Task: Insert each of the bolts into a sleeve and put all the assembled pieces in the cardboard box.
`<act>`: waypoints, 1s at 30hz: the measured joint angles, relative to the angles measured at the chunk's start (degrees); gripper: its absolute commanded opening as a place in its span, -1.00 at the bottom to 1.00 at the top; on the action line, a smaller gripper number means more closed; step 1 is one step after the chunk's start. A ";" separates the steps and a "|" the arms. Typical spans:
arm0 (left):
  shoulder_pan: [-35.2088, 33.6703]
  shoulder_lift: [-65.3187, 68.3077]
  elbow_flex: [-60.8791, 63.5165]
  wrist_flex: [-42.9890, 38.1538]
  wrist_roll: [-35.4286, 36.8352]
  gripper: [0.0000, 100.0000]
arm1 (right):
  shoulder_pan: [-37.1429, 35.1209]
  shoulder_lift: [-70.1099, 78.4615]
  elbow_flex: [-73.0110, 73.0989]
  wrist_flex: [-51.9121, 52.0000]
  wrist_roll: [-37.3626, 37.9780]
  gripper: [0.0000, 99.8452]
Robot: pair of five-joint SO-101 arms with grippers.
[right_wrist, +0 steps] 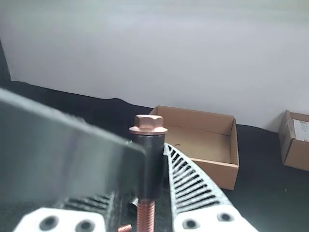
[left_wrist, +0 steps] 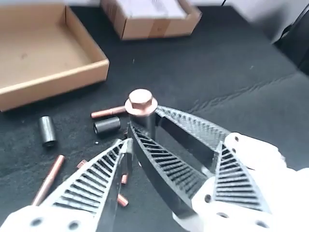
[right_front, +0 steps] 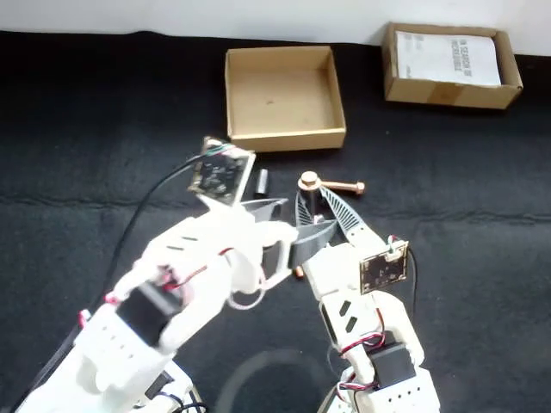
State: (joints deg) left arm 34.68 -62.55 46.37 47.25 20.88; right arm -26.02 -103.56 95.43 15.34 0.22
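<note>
Bolt (right_wrist: 148, 124) in sleeve (right_wrist: 150, 164), clamped by right tool (right_front: 314, 194); left tool (right_front: 306, 215) agape, empty (two loose sleeves (left_wrist: 47, 129) (left_wrist: 107, 125)).

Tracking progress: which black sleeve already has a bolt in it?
The sleeve upright in the right gripper, with a copper bolt head above it; the two loose ones hold none.

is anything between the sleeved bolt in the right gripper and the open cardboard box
Nothing visible blocks it. The sleeved bolt in the right gripper stands short of the cardboard box; a loose sleeve and a loose bolt lie flat nearby, probably low enough to pass over.
</note>
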 measured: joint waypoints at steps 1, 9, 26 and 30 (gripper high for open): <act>0.00 -1.76 -0.97 1.05 0.00 -0.63 | 0.00 0.00 0.00 0.00 0.00 -0.99; -5.71 -15.65 -5.01 6.24 -1.93 -0.96 | 4.31 0.00 0.00 0.00 0.00 -0.99; -36.13 -39.47 26.81 6.77 -7.91 -0.98 | 5.45 11.52 -19.78 13.80 0.00 -0.99; -41.14 -39.47 31.56 6.77 -7.91 -0.98 | 5.45 24.09 -30.59 13.89 0.00 -0.99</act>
State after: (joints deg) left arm -6.46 -102.02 77.93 54.02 12.97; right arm -20.57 -79.47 64.84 29.23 0.22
